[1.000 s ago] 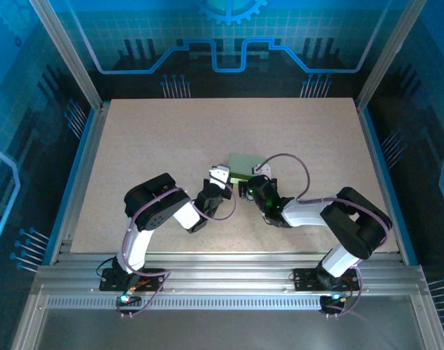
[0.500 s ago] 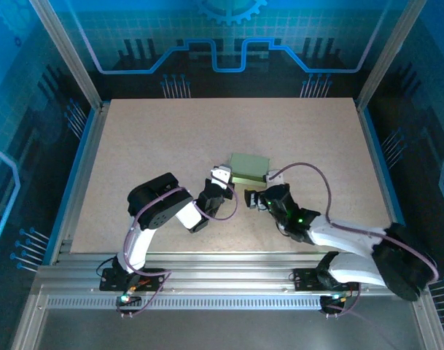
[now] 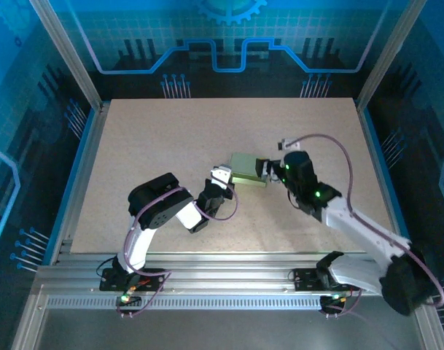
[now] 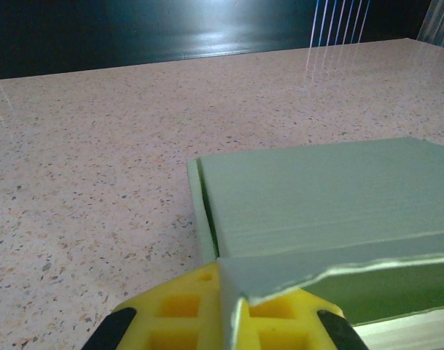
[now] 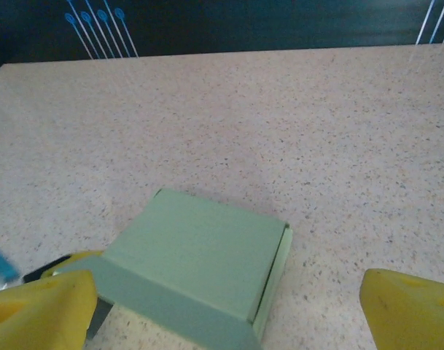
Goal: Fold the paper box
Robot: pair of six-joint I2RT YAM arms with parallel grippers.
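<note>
Speckled beige-pink stone-look counter (image 3: 170,138), matt, with faint light glare towards its far edge. Blue-lit panels (image 3: 229,51) printed with grid and circuit-line patterns enclose it on 3 sides, and 2 slanted metal posts (image 3: 68,55) stand at the far corners. Ribbed aluminium rails (image 3: 222,281) run along the near edge and carry both arm bases.

The paper box (image 3: 247,169), pale green card folded into a low flat rectangle, lies on the counter near its middle, slightly right of centre. The left gripper (image 3: 222,175) is at the box's left near corner, its yellow fingers (image 4: 170,317) pressed together on a thin card flap there. The right gripper (image 3: 267,170) is moving well above the box's right end with its yellow fingers (image 5: 411,306) spread wide. In the right wrist view the box lies between them, close to 1 finger and clear of the other.
</note>
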